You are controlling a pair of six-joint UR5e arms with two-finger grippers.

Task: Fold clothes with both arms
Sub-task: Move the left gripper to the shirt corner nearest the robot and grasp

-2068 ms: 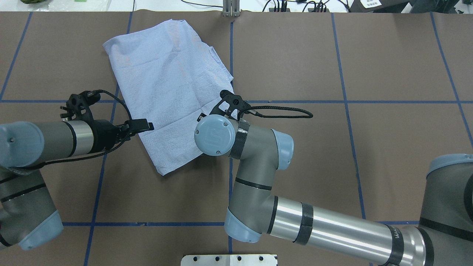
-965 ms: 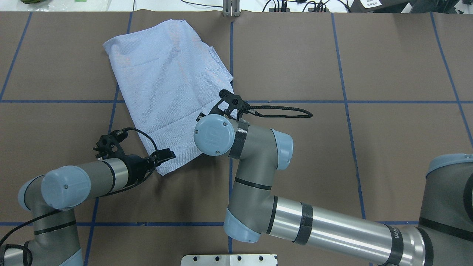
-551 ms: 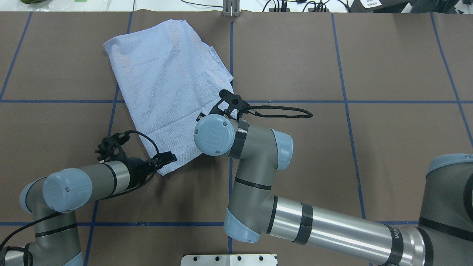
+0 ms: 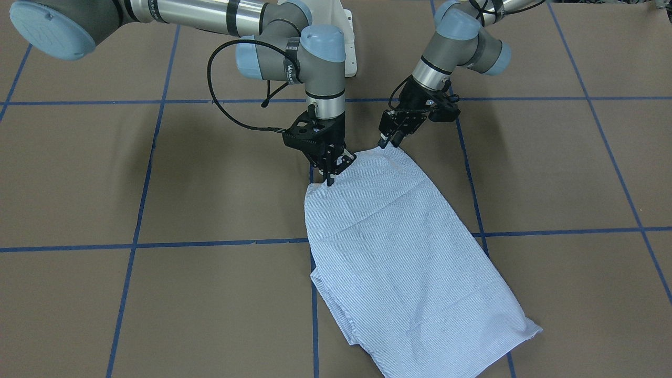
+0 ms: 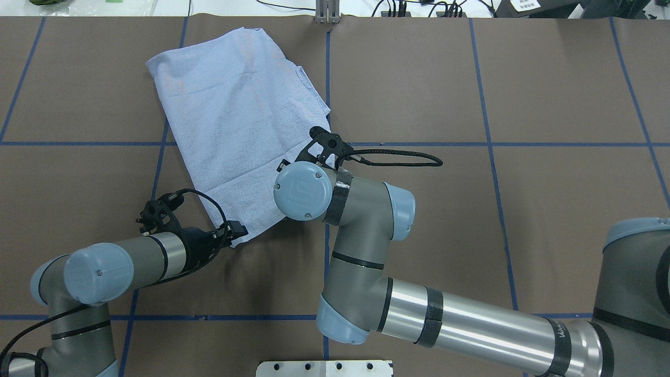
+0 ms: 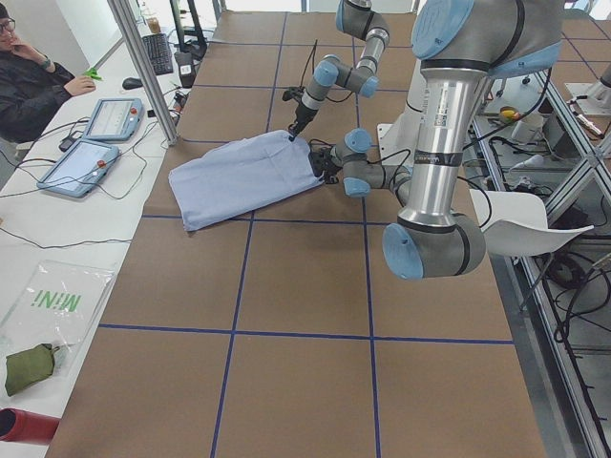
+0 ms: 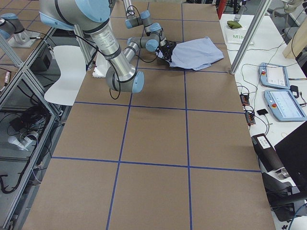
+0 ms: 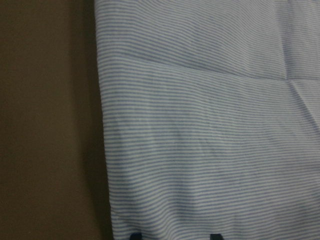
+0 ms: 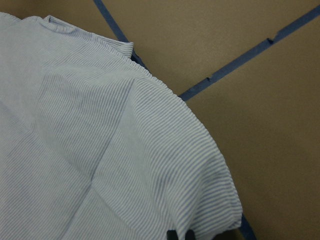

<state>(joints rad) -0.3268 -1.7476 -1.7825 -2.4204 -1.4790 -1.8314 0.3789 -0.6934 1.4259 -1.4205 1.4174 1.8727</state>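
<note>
Pinching the shirt (image 4: 399,247) hem, right fingers (image 4: 332,167), hidden overhead; left fingers (image 5: 238,229) apparently spread.

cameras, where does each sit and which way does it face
Front-facing: across table, facing right arm, left arm.
Overhead: behind shoulders, looking forward, down; both arms.
Exterior left: table's end; left arm near.
Exterior right: opposite end; right arm near.
Left wrist: down onto shirt; left claw tips.
Right wrist: shirt corner; right claw tips.
Shared: shirt in all.
</note>
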